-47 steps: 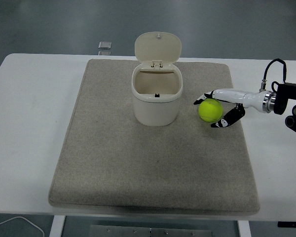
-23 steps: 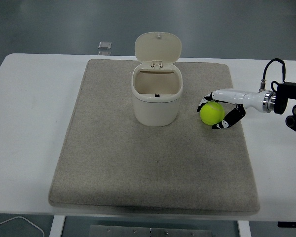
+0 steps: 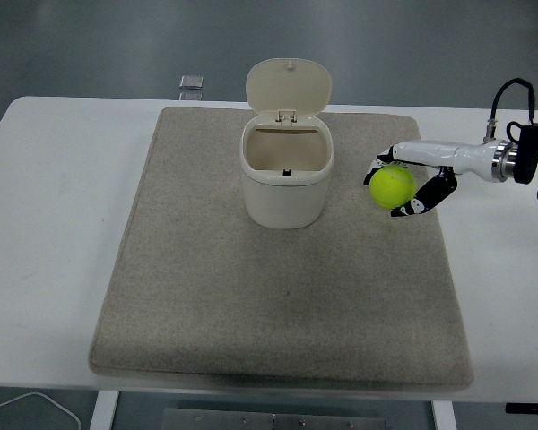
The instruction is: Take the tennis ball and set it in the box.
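A yellow-green tennis ball (image 3: 392, 187) is held in my right hand (image 3: 396, 186), whose fingers curl around it from above and below, to the right of the box. The ball appears lifted a little off the grey mat (image 3: 278, 287). The box (image 3: 285, 185) is a cream bin with its hinged lid (image 3: 287, 86) standing open at the back; it sits upright on the mat's far middle, and its inside looks empty. The right arm comes in from the right edge. The left arm is not in view.
The mat covers most of the white table (image 3: 54, 224). A small grey object (image 3: 191, 82) lies at the table's far edge behind the box. A white cable (image 3: 36, 408) shows at the bottom left below the table.
My right hand has closed on the ball and raised it slightly, moving up and a little right from where the ball lay on the mat.
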Available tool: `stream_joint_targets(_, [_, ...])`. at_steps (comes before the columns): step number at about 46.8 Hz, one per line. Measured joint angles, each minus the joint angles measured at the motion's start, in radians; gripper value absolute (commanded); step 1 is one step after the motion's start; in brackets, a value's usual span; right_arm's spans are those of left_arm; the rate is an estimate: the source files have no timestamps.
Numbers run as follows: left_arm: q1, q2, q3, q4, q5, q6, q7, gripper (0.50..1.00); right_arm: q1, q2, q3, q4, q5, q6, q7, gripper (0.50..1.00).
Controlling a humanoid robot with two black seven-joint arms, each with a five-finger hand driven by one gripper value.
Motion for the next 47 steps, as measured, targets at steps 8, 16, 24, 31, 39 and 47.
stream_joint_targets(8, [0.001,0.0,0.0,0.0,0.0,0.0,0.0,0.992,0.069,-0.096,0.004,0.106,0.15,0.098,0.032,0.5])
stream_joint_targets(16, [0.0,0.0,0.0,0.0,-0.001,0.0,0.0,0.992,0.129,-0.127,0.004,0.205,0.258,0.152,0.046,0.5])
stream_joint_targets(24, [0.0,0.0,0.0,0.0,-0.001,0.0,0.0,0.99,0.139,-0.092,0.021,0.243,0.281,0.145,0.035,0.5])
stream_joint_targets(31, [0.0,0.0,0.0,0.0,-0.001,0.0,0.0,0.992,0.14,-0.034,0.056,0.241,0.295,0.141,0.002,0.5])
stream_joint_targets(39, [0.0,0.0,0.0,0.0,0.0,0.0,0.0,0.992,0.145,0.023,0.067,0.218,0.358,0.134,-0.036,0.5])
stream_joint_targets(47, [0.0,0.0,0.0,0.0,0.0,0.0,0.0,0.992,0.146,0.089,0.068,0.164,0.362,0.104,-0.078,0.5])
